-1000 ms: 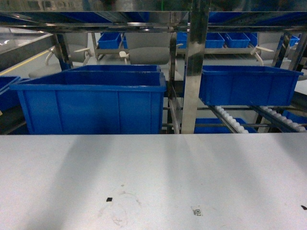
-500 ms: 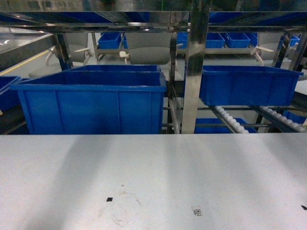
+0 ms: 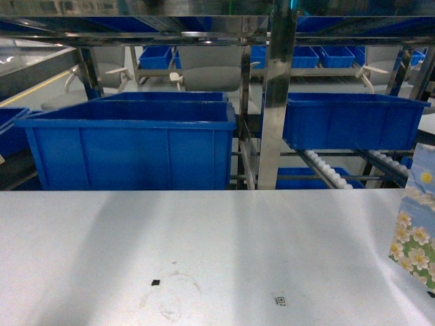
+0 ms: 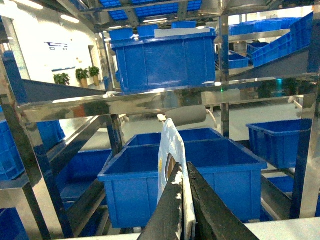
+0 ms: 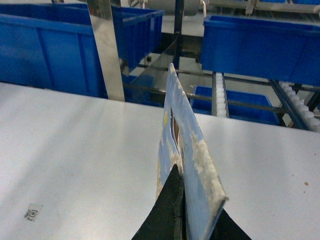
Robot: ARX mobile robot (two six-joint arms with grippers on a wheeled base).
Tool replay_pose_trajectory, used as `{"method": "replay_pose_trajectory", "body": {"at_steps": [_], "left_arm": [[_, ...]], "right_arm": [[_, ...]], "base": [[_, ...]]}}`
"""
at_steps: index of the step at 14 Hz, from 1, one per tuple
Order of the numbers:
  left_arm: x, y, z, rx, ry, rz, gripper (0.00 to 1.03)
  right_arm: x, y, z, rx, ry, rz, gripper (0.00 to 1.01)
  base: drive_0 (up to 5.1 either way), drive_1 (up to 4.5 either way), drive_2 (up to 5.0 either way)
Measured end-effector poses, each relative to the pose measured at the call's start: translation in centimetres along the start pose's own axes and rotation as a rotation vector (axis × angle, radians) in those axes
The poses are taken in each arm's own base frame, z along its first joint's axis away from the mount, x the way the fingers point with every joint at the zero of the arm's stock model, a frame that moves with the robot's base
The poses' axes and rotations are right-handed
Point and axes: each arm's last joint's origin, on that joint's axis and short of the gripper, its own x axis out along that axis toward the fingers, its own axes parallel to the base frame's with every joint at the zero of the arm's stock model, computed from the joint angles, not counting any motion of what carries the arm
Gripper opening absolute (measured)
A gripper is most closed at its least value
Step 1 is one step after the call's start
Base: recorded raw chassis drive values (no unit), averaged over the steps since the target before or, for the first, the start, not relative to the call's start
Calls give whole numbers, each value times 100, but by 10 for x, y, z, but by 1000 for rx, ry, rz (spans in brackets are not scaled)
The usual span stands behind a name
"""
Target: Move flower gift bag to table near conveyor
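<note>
At the worktop's (image 3: pixel 204 244) right edge, the flower gift bag (image 3: pixel 413 221) hangs above bare surface, only the right pincer clamped on its rim, conveyor (image 3: pixel 326 170) behind.

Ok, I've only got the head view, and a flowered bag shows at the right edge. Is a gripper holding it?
Observer: Yes. The right wrist view shows the right gripper shut on the top edge of the flower gift bag.
Operator: Is it over the table?
Observer: Yes, the table lies beneath it, and the conveyor with its white rollers is just beyond.
Operator: And the left arm?
Observer: The left gripper is shut on a pale bag with a handle cutout, facing the blue bins. It is a second bag.
</note>
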Motion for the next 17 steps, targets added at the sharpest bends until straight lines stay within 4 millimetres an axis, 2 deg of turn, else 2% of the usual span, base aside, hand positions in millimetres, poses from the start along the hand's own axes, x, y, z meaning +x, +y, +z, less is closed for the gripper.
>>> {"method": "replay_pose_trajectory", "body": {"at_steps": [3, 7, 8, 9, 10, 11, 15, 17], "left_arm": [[0, 0, 0, 0, 0, 0, 2], [0, 0, 0, 0, 0, 0, 2], [0, 0, 0, 0, 0, 0, 2], [0, 0, 0, 0, 0, 0, 2], [0, 0, 0, 0, 0, 0, 2], [0, 0, 0, 0, 0, 0, 2], [0, 0, 0, 0, 0, 0, 2], [0, 0, 0, 0, 0, 0, 2]], "right_arm": [[9, -8, -21, 21, 97, -18, 2], [8, -9, -27, 26, 101, -26, 2], [2, -7, -31, 30, 110, -30, 7], [-8, -6, -37, 56, 152, -37, 19], [-28, -2, -29, 48, 110, -39, 43], [-37, -1, -19, 38, 62, -53, 58], [-43, 1, -9, 38, 18, -77, 75], [-55, 2, 14, 31, -70, -119, 100]], "base": [[0, 0, 0], [0, 0, 0], [0, 0, 0], [0, 0, 0], [0, 0, 0], [0, 0, 0], [0, 0, 0], [0, 0, 0]]}}
